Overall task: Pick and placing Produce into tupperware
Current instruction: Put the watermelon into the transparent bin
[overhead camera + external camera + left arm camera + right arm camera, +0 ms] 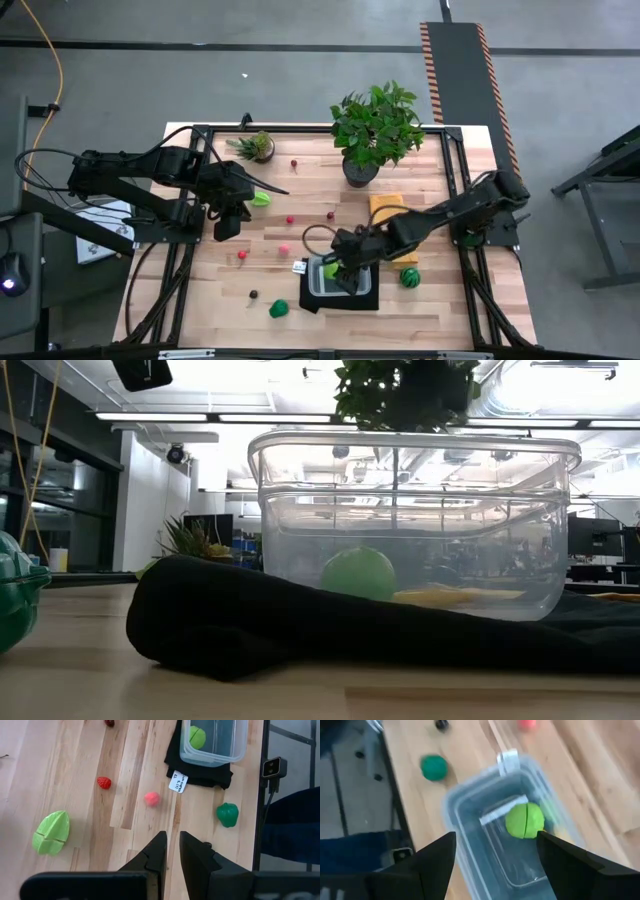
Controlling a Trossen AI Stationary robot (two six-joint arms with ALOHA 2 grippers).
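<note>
Right gripper (345, 272) hangs directly over the tupperware (340, 290), fingers spread wide apart, nothing between them. Straight below it, inside the container, sits a round green piece (525, 820); low view also shows sth yellow lying flat on the container floor beside it, can't tell what. Container rests on a black mat (325, 303).

Left gripper (227, 222) is well away on the opposite side of the table, fingers nearly together w/ only a thin slit, holding nothing. Just beside it lies a light green piece (261, 198).

Progress, judging by what lies where: early. One green item (maybe a second, yellow) is in; most produce still out on the wood. Betw. the two grippers: red berry (104, 782), pink piece (152, 798), a few more small red ones. Near the right gripper, just outside the container: dark green pepper-like piece (279, 309) on the side toward the left arm and a dark green striped piece (409, 277) on the other side, plus a small dark bit (253, 294). Right gripper looks done w/ a drop, so prob. next is fetching another piece.
</note>
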